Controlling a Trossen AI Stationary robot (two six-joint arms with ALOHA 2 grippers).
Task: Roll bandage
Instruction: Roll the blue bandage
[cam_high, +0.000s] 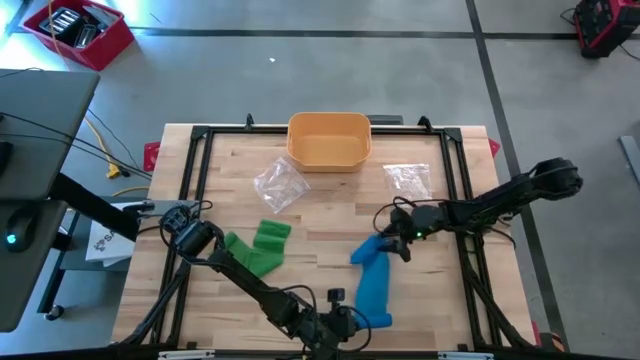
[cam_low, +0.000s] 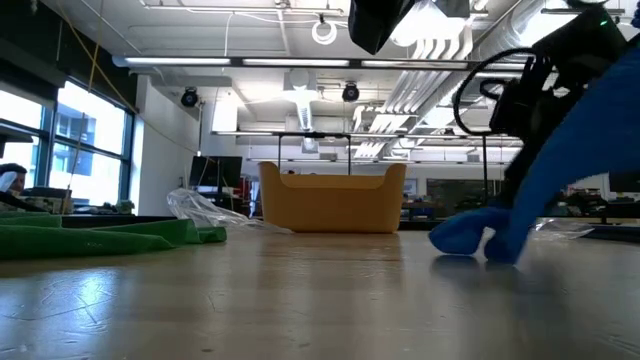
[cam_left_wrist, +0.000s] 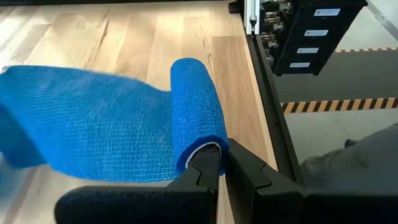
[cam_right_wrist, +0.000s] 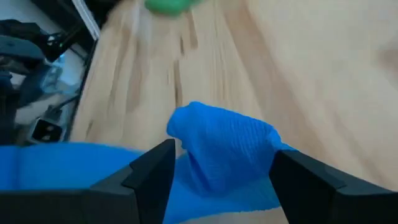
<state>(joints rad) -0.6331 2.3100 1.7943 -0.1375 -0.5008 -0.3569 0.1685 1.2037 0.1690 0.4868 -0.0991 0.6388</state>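
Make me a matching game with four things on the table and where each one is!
Things:
1. blue bandage
2. green bandage
3. yellow tub
4. clear plastic wrapper

Places:
A. at the far edge of the table, in the middle
B. near the front edge, its rolled end pinched by the left gripper
C. just in front of the tub, on its left side
D. on the left side of the table

Pairs: 1-B, 2-D, 3-A, 4-C

Overhead looks down; low camera level (tabletop); wrist cameras close; all share blue bandage (cam_high: 375, 280).
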